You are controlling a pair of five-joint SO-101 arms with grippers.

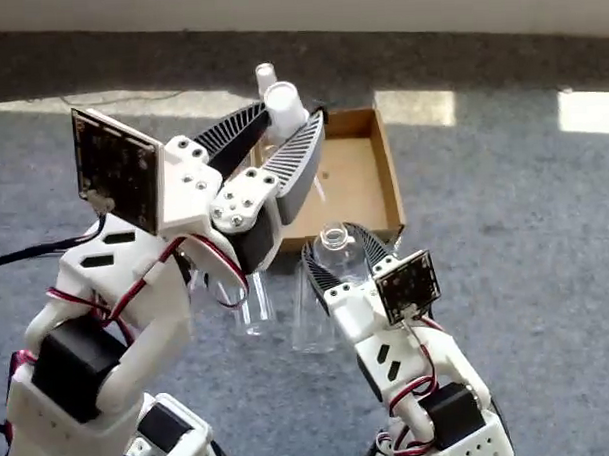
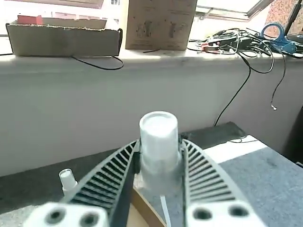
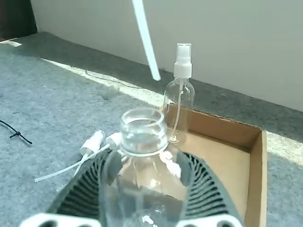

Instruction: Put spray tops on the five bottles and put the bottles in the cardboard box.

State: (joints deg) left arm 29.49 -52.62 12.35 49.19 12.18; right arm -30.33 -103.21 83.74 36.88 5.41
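Spray top point(image 1: 285, 105), clamped in the left gripper point(image 1: 292, 122) at upper centre, should have its tube point(image 3: 146, 42) centred over the open bottle point(image 1: 332, 239) held by the right gripper point(image 1: 335, 247) before lowering.

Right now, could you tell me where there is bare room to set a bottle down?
Free: the box floor from its right wall to the capped bottle in its far left corner, and the carpet right of the box. Crowded: the box's front edge, where the right gripper holds an open bottle near a loose bottle.

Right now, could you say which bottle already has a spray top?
The bottle standing in the cardboard box; the held bottle in the right end effector is bare-necked.
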